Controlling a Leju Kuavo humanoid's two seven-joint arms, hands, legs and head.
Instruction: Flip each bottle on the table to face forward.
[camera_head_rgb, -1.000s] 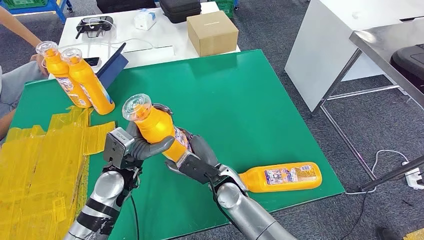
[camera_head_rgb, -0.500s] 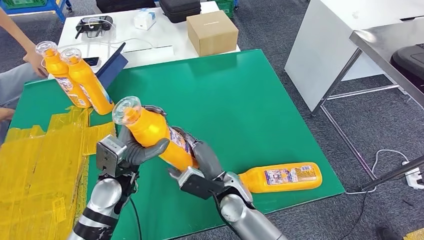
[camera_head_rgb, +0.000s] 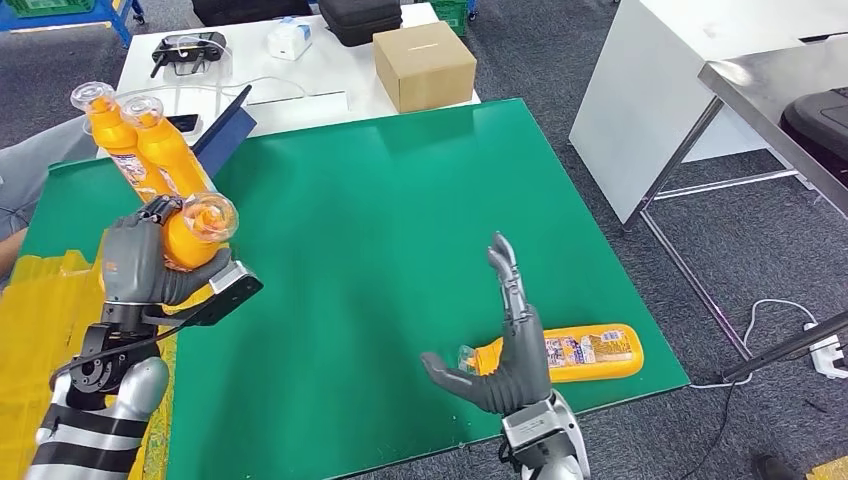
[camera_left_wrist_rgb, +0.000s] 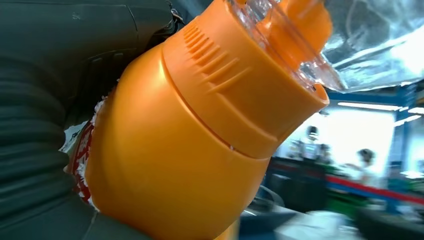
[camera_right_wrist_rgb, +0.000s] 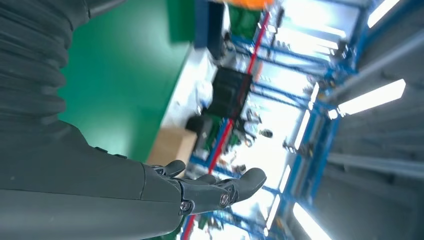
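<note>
Right hand hovers empty, fingers spread, over the desk's near edge; lying bottle just behind it. Left hand grips an orange bottle by the left edge, placing step. Two standing bottles at far-left corner. Next: set it beside them, label forward.

White side table behind the green mat has a cardboard box, black case and small white box. Crumpled yellow tape along the mat's left edge. Cable and power strip on grey carpet, right.
</note>
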